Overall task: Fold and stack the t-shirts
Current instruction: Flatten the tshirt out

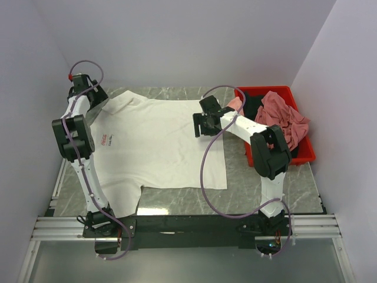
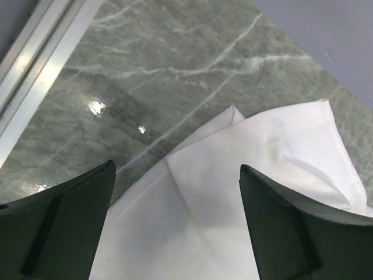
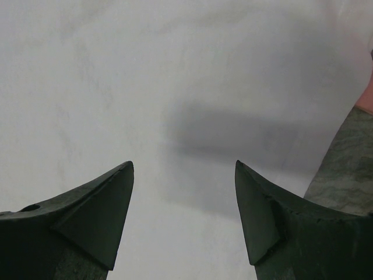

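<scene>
Across the grey marbled table [image 1: 247, 183] a smooth white t-shirt [image 1: 159, 141] is spread flat. The left gripper [image 2: 176, 169], over its creased edge, and the right gripper [image 3: 183, 164], over plain cloth, are held with fingers wide apart, nothing gripped. Crumpled rose and black t-shirts [image 1: 285, 118] are heaped in a red plastic bin [image 1: 277, 89].

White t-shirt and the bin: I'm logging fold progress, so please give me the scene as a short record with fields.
white t-shirt: spread flat on the table, not yet folded
red bin: right side of the table; holds a crumpled dusty rose tee, black cloth and light pink cloth
left gripper: open, over the shirt's far-left edge, holding nothing
right gripper: open, over the shirt's right part, holding nothing
stack: none yet
</scene>
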